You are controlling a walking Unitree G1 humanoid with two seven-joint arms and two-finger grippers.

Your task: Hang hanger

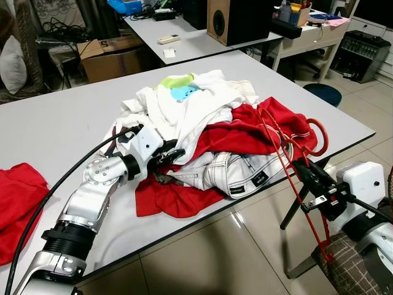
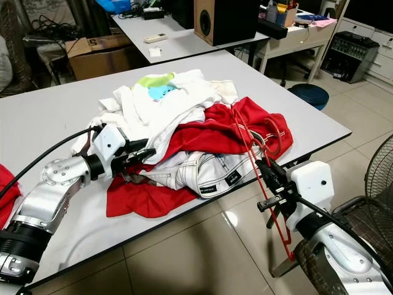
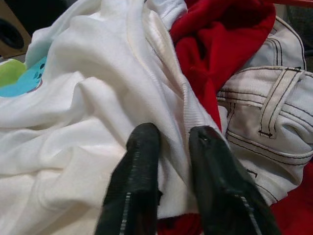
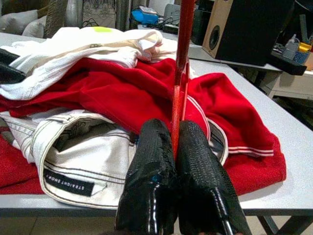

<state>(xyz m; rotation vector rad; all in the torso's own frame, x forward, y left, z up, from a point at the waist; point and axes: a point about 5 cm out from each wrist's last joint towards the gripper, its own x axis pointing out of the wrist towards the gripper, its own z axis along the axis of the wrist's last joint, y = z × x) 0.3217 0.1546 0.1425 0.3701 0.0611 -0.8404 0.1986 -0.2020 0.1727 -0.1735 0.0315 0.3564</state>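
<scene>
Nearest the camera, the right end effector (image 1: 310,178) sits just off the near right edge of the tabletop (image 1: 55,123), its two black fingers (image 4: 198,171) pressed together on the thin bar of a red hanger (image 1: 293,161). From that grip the hanger runs both ways: its hook curls up over the red garment (image 1: 245,132) at the right side of the clothes heap, and its lower end slants down past the tabletop edge toward the tiled floor (image 1: 202,258). In the right wrist view the bar rises straight up from between the fingers.

On the other side, the left end effector (image 1: 167,158) reaches into the near left of the heap. Its fingers (image 3: 137,181) stand slightly apart, with a fold of the white shirt (image 3: 98,98) lying in the gap; whether they are actually pinching it cannot be told. White jeans (image 1: 236,172) with dark stitching lie low at the front of the pile, between the two end effectors, partly over a second red cloth (image 1: 169,196). A white top with a green and blue print (image 1: 181,89) crowns the heap. Another red cloth (image 1: 18,196) lies apart at the far left edge.

Beyond, a second table carries a black speaker (image 1: 236,18), and a cardboard box (image 1: 110,55) stands on the floor.
</scene>
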